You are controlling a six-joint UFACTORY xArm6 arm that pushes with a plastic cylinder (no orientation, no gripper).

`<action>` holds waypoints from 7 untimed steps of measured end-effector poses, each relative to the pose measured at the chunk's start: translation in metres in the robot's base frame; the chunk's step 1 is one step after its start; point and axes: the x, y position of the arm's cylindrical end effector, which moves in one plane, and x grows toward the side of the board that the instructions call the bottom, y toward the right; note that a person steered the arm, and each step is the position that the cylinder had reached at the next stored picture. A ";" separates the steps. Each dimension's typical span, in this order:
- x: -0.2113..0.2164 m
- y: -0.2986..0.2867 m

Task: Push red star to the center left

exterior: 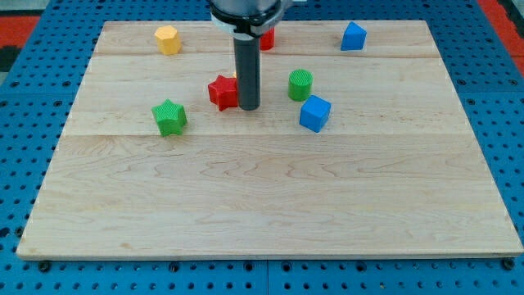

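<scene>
Wooden board (270, 221) front half bare; my tip (249, 108) touching red star block (222, 91) on its right side.
No claw, just the rod, nothing grasped. Star sits mid-board, slightly toward the top; green star block (169, 117) lies leftward. Push barely begun, most travel left.

Single view only, raised camera looking down at a slant across the wooden board (270, 205), whole board in frame, near edge at frame bottom, blue pegboard (499, 90) around the margins, arm entering top centre
</scene>
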 end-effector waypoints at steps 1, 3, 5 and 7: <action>-0.010 -0.016; -0.024 -0.031; -0.011 -0.155; -0.047 -0.196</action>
